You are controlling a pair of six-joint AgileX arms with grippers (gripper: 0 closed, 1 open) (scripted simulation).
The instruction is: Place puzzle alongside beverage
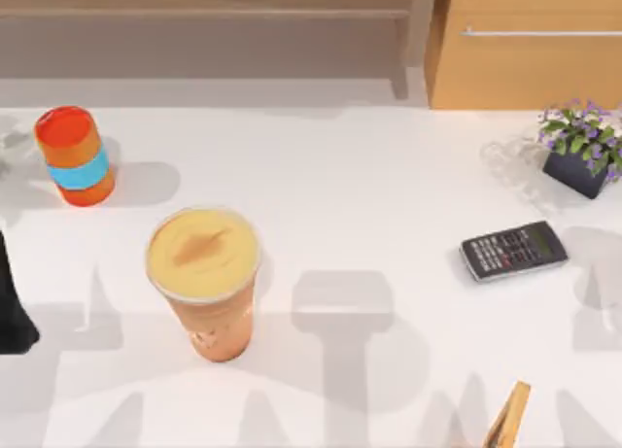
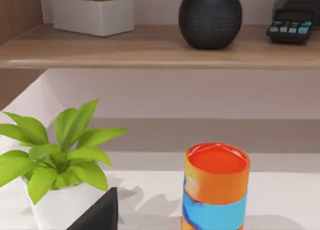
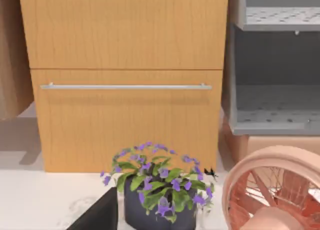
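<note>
A white table [image 1: 389, 176] seen from above: the beverage [image 1: 204, 273], a clear cup of creamy yellow-orange smoothie, stands left of centre; behind it, near the table's left edge, stands an orange cylinder [image 1: 75, 155] with a blue band, well apart from the cup; the puzzle cannot be made out in any of the three views. On the right half lies a dark calculator [image 1: 513, 251], with a pot of purple flowers [image 1: 581, 149] behind it at the right edge (a wooden cabinet [image 1: 530, 45] rises beyond the table). A dark part of the left arm [image 1: 12, 307] juts in at the left edge; whether the left or the right gripper's jaws are open or closed cannot be told. The left wrist view faces the orange cylinder, a green plant in a white pot [image 2: 55, 162] and a shelf carrying a black sphere [image 2: 210, 18]; the right wrist view faces the flowers, the cabinet's drawer front and a pink fan [image 3: 275, 190].
</note>
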